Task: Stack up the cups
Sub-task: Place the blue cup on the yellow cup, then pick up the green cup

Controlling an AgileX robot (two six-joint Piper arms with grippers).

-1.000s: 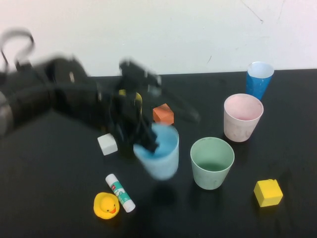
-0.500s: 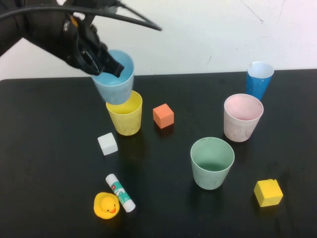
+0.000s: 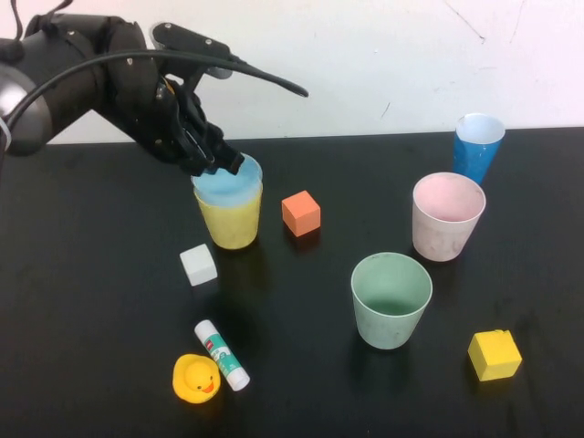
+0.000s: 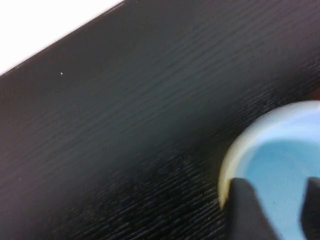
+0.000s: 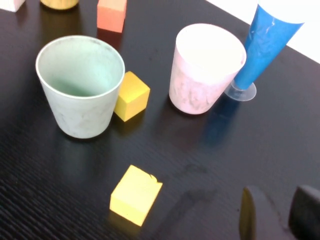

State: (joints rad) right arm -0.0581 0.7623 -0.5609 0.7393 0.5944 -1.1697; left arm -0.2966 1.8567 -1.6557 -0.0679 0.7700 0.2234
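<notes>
On the black tabletop (image 3: 91,301), the left gripper (image 3: 222,162) is opening its fingers to let go of the light blue cup (image 3: 228,182), nested in the yellow cup (image 3: 231,222). Pulling away before releasing could topple both. The right gripper (image 5: 280,215) hovers slightly open, empty, near the yellow block (image 5: 135,194).

Light blue cup (image 3: 226,185) nested in yellow cup (image 3: 230,219), orange cube (image 3: 301,212) beside it, pale green cup (image 3: 391,299), pale pink cup (image 3: 446,215), black table (image 3: 91,301).
</notes>
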